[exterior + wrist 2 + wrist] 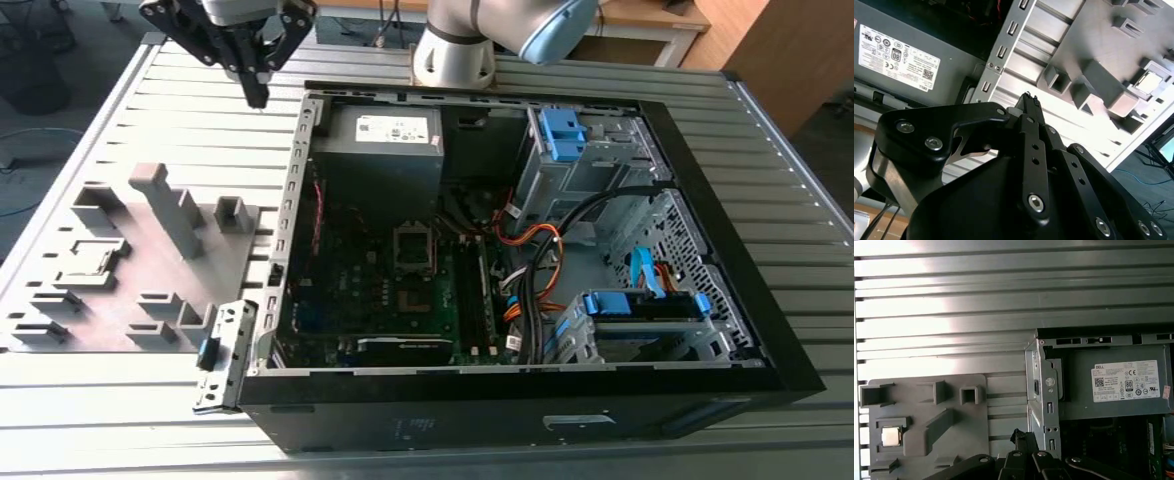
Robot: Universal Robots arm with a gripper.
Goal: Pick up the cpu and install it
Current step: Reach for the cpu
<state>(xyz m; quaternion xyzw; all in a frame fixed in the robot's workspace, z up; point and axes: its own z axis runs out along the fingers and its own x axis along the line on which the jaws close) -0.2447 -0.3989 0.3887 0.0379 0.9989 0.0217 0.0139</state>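
One cpu point(890, 436) lies flat in a square pocket of the grey tray point(134, 288), which sits on the exterior view's left of the open computer case point(441, 428). The gripper point(254, 96) hangs above the slatted table point(134, 100), beyond the tray's far end and near the case's far corner, where the power-supply box point(387, 140) sits. It is well apart from the cpu. Its fingers are pressed together, with nothing between them.

Small silvery square cpu point(890, 436), flat in pocket of grey holder point(971, 440)
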